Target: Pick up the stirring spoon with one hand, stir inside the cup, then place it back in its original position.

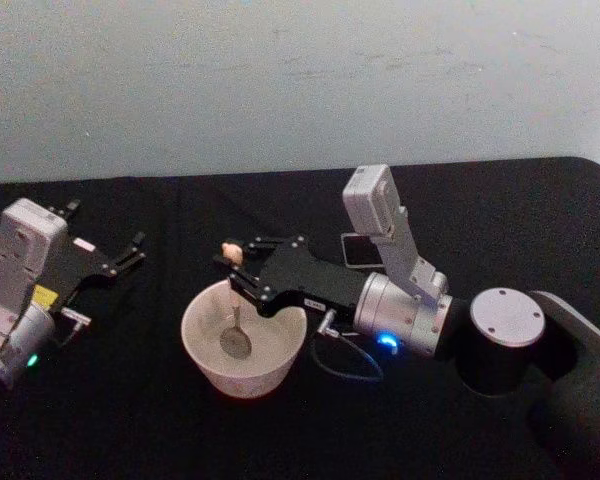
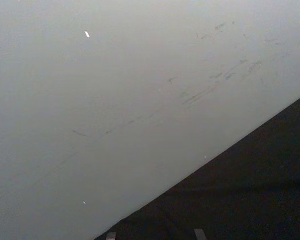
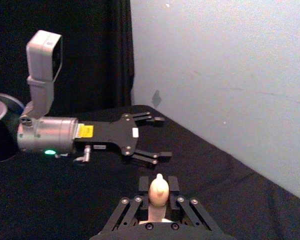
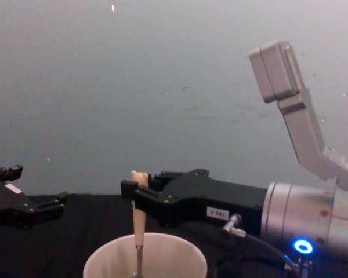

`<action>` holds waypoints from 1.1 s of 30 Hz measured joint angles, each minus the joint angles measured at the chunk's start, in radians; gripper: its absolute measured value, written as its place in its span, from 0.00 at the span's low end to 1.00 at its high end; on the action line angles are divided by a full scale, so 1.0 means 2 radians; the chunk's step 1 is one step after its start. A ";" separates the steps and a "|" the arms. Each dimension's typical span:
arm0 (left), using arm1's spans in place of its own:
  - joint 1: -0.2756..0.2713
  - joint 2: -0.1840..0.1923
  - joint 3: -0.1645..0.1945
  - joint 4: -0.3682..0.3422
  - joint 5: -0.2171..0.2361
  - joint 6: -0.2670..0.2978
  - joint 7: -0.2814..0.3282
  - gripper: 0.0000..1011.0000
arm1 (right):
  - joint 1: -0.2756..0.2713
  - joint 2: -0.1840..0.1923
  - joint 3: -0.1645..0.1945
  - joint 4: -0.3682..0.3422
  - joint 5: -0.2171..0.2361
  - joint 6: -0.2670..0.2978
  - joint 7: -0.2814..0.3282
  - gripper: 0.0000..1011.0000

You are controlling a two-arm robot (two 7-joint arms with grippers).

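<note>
Stirring spoon (image 1: 238, 318) first: it hangs almost upright from the right gripper (image 1: 235, 272), whose fingers are pinched together on the pale handle just under the little bear head, as the right wrist view shows plainly. Holding it so high up leaves the whole thin neck free below, so the steel bowl can reach down inside the cup (image 1: 205, 365) while the black jaws keep above the rim. From where the chest view looks, the handle drops straight into the cup's mouth, near its middle rather than against the wall, which I'd take as the stirring step under way. The right arm reaches in low across the black table (image 1: 130, 420) from the right, wrist nearly level. Just behind that wrist sits a small grey square box, probably the holder (image 1: 358, 250) the spoon belongs in, close enough for a short trip back. Well apart on the left, the left gripper (image 3: 159, 138) sits idle with its fingers spread and nothing between them.
</note>
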 joint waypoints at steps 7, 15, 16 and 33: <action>0.000 0.000 0.000 0.000 0.000 0.000 0.000 0.99 | 0.008 -0.007 0.009 0.014 -0.007 -0.006 -0.007 0.21; 0.000 0.000 0.000 0.000 0.000 0.000 0.000 0.99 | 0.010 -0.004 0.023 0.023 -0.008 -0.010 -0.008 0.21; 0.000 0.000 0.000 0.000 0.000 0.000 0.000 0.99 | 0.010 -0.003 0.024 0.023 -0.009 -0.011 -0.008 0.21; 0.000 0.000 0.000 0.000 0.000 0.000 0.000 0.99 | -0.033 0.056 0.038 -0.041 0.011 -0.016 0.031 0.21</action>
